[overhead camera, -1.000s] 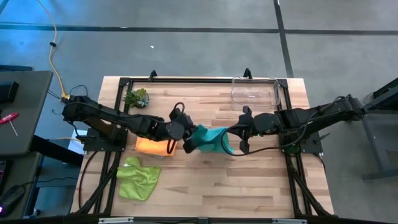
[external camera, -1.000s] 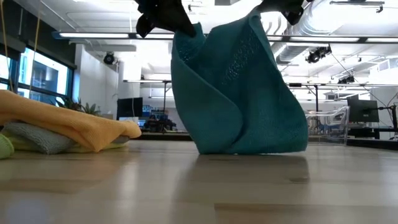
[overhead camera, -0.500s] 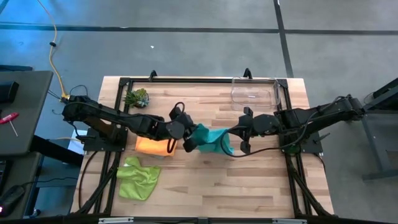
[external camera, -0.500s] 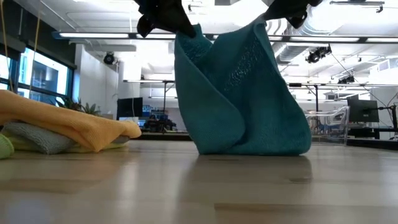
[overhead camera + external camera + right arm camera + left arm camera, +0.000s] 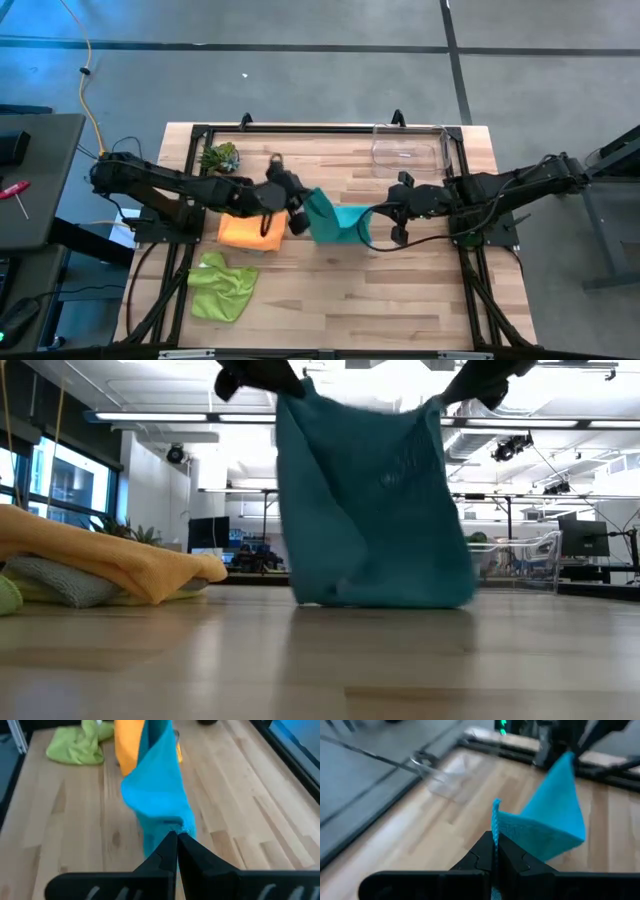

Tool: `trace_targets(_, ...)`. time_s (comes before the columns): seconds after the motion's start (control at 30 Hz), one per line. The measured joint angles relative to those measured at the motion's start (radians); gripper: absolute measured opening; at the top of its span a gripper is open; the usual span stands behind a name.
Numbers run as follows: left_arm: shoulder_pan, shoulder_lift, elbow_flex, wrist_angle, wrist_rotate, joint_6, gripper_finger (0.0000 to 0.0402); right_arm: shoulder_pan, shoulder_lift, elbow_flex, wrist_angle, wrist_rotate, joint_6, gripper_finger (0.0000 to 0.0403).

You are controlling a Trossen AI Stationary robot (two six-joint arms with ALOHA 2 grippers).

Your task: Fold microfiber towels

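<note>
A teal towel (image 5: 338, 222) hangs between my two grippers over the middle of the table, and its lower edge (image 5: 380, 600) rests on the wood. My left gripper (image 5: 297, 208) is shut on its upper left corner. My right gripper (image 5: 383, 218) is shut on its upper right corner. An orange towel (image 5: 250, 232) lies folded to the left, on top of a grey one (image 5: 60, 585). A lime green towel (image 5: 222, 285) lies crumpled near the front left. My left gripper pinches the towel's upper left corner (image 5: 495, 822) between its two fingers, coming from the table's left and slanting down. The cloth's edge stands up out of the shut fingertips. The towel hangs below with its lower edge on the table. My right gripper pinches the towel's upper right corner (image 5: 176, 826) between its two fingers, coming from the table's right and slanting down. The cloth hangs from the fingertips toward the other gripper, its top edge (image 5: 365, 410) nearly taut.
A clear plastic bin (image 5: 408, 150) stands at the far right edge. A small green spiky plant (image 5: 220, 157) sits at the far left. Bare wood lies in front of the teal towel, toward the near edge.
My left gripper has risen and gone toward the table's far left, still shut on its corner. The teal towel, which hung with a fold bulging forward, has spread out flatter between the two grippers. Its lower edge has slid a little toward the left.
</note>
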Motion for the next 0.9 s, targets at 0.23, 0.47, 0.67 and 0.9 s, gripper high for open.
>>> trace_targets(0.23,0.073,-0.11,0.001,0.01,-0.015,0.137,0.0,-0.02,-0.077,0.066,-0.06,0.088,-0.08,0.0)
trace_targets(0.47,0.177,-0.126,0.001,0.073,0.02,0.407,0.0,-0.091,-0.048,0.221,-0.184,0.142,-0.278,0.0)
trace_targets(0.67,0.254,-0.118,0.001,0.122,0.062,0.543,0.0,-0.142,-0.022,0.337,-0.258,0.134,-0.373,0.0)
trace_targets(0.9,0.203,-0.105,-0.046,-0.036,0.009,0.782,0.0,-0.088,-0.008,0.372,-0.378,0.094,-0.276,0.0)
